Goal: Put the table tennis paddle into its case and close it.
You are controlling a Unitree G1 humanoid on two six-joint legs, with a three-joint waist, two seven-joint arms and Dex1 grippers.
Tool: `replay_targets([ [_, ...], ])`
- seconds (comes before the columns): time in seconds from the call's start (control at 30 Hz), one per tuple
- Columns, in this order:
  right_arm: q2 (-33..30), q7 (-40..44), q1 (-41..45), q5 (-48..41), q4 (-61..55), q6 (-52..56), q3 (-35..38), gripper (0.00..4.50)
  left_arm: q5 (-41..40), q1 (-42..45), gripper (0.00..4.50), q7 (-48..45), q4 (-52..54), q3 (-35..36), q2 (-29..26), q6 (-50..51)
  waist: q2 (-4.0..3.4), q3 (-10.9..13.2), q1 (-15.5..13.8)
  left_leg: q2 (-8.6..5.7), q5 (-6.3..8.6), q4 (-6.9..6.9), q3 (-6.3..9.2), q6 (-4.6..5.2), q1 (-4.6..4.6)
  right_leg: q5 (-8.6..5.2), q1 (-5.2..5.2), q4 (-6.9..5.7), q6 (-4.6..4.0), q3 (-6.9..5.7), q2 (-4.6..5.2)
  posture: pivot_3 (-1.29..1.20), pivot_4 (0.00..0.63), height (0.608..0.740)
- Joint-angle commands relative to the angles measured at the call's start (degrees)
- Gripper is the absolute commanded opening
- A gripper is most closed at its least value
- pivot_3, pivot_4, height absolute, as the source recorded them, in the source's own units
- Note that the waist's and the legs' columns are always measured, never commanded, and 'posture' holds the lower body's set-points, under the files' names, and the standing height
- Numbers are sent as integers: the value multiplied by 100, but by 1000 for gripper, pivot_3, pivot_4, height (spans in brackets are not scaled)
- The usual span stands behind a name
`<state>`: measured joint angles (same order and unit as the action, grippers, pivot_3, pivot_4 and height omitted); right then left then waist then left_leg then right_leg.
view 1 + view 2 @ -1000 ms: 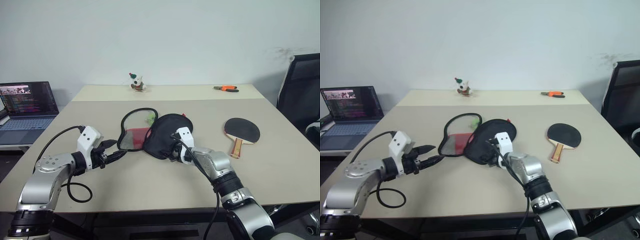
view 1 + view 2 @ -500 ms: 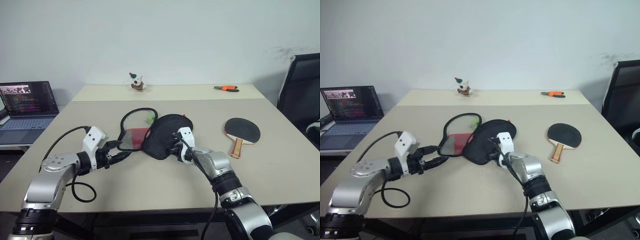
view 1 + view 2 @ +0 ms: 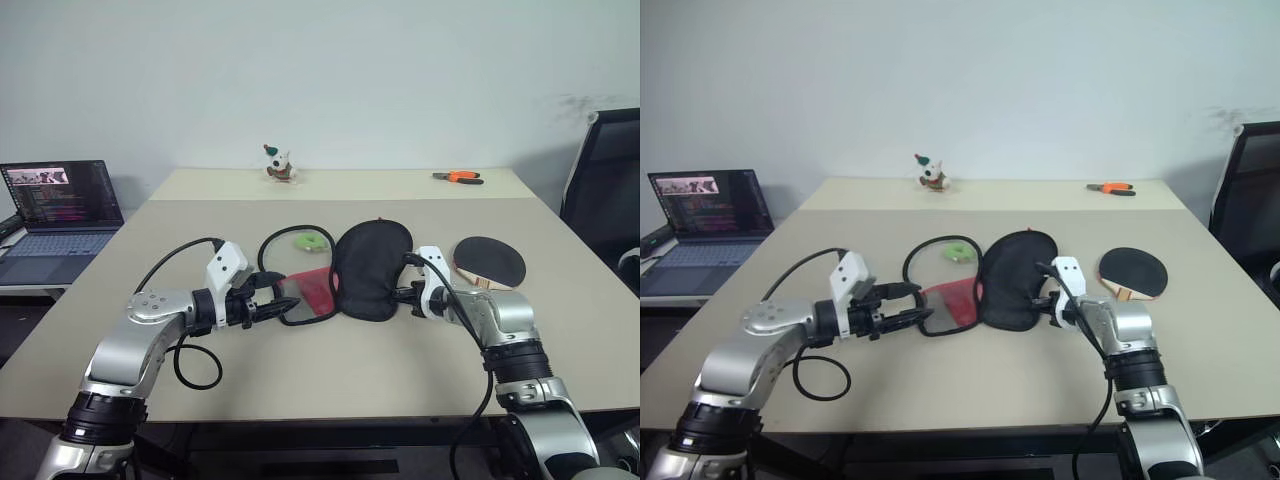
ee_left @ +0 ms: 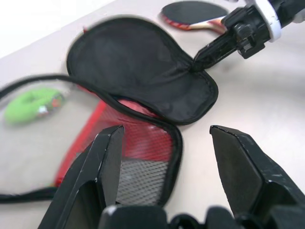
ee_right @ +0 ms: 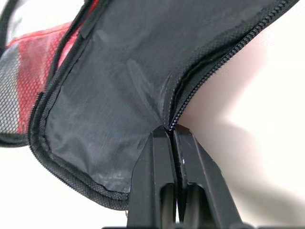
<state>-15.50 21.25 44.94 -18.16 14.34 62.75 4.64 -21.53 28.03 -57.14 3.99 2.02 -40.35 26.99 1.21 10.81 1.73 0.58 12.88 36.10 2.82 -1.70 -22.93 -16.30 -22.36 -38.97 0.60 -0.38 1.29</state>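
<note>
The case (image 3: 345, 275) is lying unzipped in the middle of the table (image 3: 300, 370), its black flap folded over to the right and its red mesh half spread to the left. The right gripper (image 3: 405, 293) is pinching the zipped edge of the black flap, fingers clenched on it. The left gripper (image 3: 285, 305) is hovering with its fingers spread at the near left edge of the red mesh half, grasping nothing. The table tennis paddle (image 3: 488, 260) is lying flat just right of the case, beyond the right gripper
</note>
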Motion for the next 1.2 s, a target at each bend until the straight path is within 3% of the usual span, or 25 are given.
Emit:
replay_targets([
  [0.03,-212,18,-90,-149,-385,288,207,20,-59,205,3128,-147,25,-48,22,-153,0,0,1,0,0,0,0,0,0,0,0,1,0,1,0,0,150,740],
  [0.3,-790,272,-155,-20,-344,127,-51,20,14,313,3128,-241,-176,-110,19,-299,0,0,0,-1,0,0,-10,0,-2,-1,0,3,0,-1,-1,0,150,740],
  [0.73,-1044,608,618,377,1107,-769,-305,20,67,210,3128,-190,-161,-116,17,-378,0,1,7,0,0,0,-14,0,-1,-1,0,3,0,-1,-2,0,150,740],
  [0.87,-1096,651,783,478,1325,-945,-302,931,73,182,3128,-175,-134,-119,23,-374,-1,1,5,0,0,0,-16,0,-2,-1,0,4,0,0,-2,0,150,740],
  [1.1,-1275,651,758,419,1005,-842,-126,3307,42,163,3128,-177,-111,-121,46,-355,-1,1,6,0,0,-1,-15,0,-2,-1,0,5,0,0,-2,0,150,740],
  [1.2,-1329,212,704,383,572,-596,286,4288,24,197,3128,-199,-119,-128,60,-351,-4,3,0,0,0,-1,-15,0,-3,-1,0,4,0,0,-2,0,150,740],
])
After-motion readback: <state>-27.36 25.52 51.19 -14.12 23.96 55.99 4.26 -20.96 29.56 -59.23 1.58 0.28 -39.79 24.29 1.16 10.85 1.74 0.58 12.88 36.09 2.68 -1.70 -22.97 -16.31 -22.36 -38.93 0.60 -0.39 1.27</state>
